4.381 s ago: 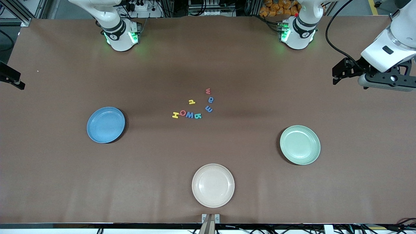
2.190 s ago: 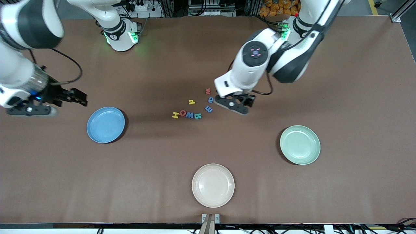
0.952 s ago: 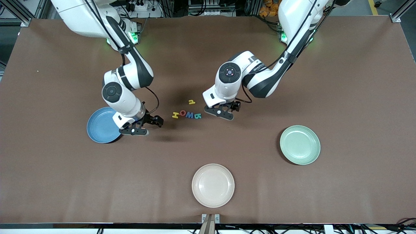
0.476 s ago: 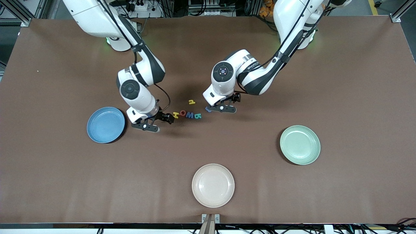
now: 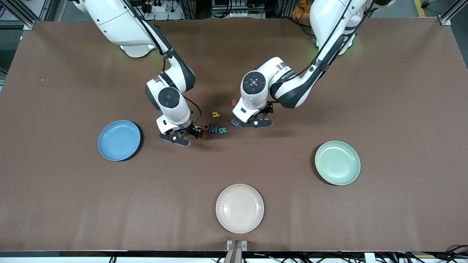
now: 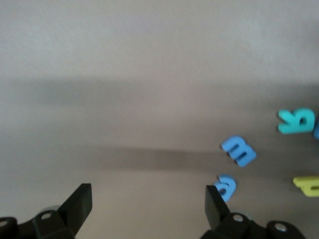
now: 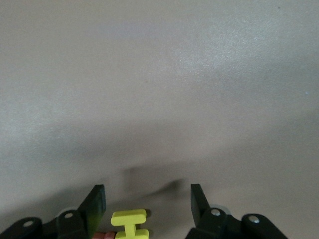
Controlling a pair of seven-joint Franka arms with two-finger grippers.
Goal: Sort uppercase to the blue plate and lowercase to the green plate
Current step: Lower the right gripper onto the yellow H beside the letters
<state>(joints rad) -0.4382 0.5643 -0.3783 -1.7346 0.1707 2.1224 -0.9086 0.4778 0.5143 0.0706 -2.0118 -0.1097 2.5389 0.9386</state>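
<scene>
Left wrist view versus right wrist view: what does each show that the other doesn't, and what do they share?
Only the left wrist view shows the open left gripper, the small blue foam m, the small blue foam a beside one finger, the teal-green foam R and a yellow letter cut off at the picture's edge.

Only the right wrist view shows the right gripper with the yellow foam capital H between its fingers, which stand apart from it.

Both show the plain brown table and no plate.

Robot lab, brown-covered table [image 5: 384,91], aluminium framing [image 5: 22,12], cable clutter [image 5: 237,7]
</scene>
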